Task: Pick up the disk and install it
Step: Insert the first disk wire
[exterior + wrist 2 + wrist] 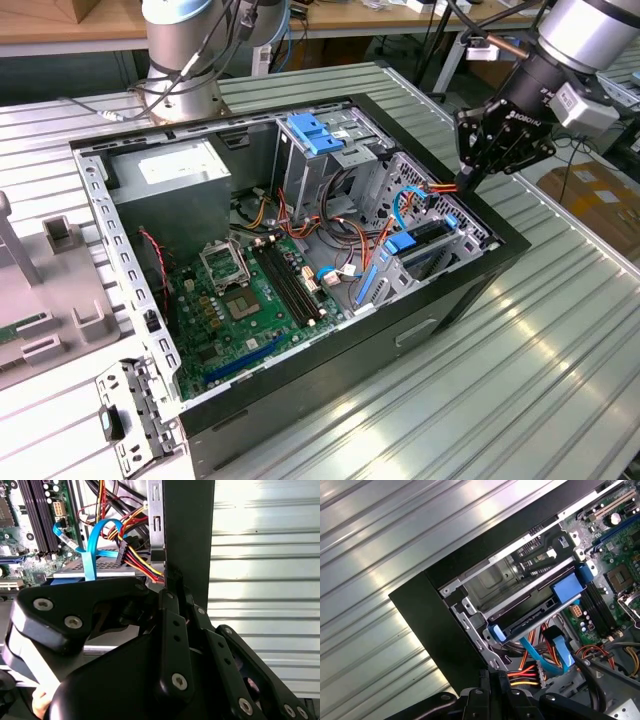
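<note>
- The gripper (468, 180) hangs over the corner of the open computer case (480, 275) on the exterior view's right, fingertips just above the case's black rim.
- Claw state: in the exterior view the fingers converge to a point with no gap visible between them, but they are closed on a bundle of red, yellow and black wires, held between their tips.
- In the second wrist view the black fingers (175, 630) also lie side by side, their tips around the bundle of red, yellow and black wires (142, 560).
- The disk (535, 617) sits in the drive bay inside the case, just below and inward of the claw, apart from it. Its bright blue carrier rails show at both ends in the first wrist view.
- In the exterior view the disk (425, 238) lies low in the bay, beside the case wall under the claw.
- A light blue flat cable (540, 655) runs from the disk's end, between the disk and the claw.
- The motherboard (250, 300) lies farther from the claw, across the case floor.
- The grey power-supply box (170, 180) stands at the corner well apart from the claw.
- The case rests on a ribbed metal table (560, 350).
</note>
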Action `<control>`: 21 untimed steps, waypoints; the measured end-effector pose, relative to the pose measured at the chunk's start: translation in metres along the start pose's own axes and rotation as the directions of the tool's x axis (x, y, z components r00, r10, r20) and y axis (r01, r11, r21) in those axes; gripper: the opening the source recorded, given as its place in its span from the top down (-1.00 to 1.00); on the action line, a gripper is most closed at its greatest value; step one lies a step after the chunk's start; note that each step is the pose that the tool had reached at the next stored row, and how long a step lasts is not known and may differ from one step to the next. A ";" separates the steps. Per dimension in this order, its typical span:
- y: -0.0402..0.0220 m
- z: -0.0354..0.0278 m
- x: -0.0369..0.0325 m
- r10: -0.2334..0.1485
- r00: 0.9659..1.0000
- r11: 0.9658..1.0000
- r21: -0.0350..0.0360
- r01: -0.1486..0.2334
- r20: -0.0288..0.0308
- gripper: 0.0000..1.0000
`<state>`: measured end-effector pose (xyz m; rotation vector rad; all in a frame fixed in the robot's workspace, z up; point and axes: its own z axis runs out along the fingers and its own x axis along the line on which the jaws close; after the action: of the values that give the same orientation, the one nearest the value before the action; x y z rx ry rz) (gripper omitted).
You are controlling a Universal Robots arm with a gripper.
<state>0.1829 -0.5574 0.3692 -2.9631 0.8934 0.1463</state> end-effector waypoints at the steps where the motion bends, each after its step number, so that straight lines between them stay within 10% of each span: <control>1: 0.0003 0.0000 -0.0002 0.000 1.000 1.000 0.000 0.000 0.000 0.64; 21: 0.0066 0.0008 -0.0043 0.000 1.000 1.000 0.000 0.000 0.000 0.64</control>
<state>0.1757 -0.5605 0.3688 -2.9632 0.8934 0.1463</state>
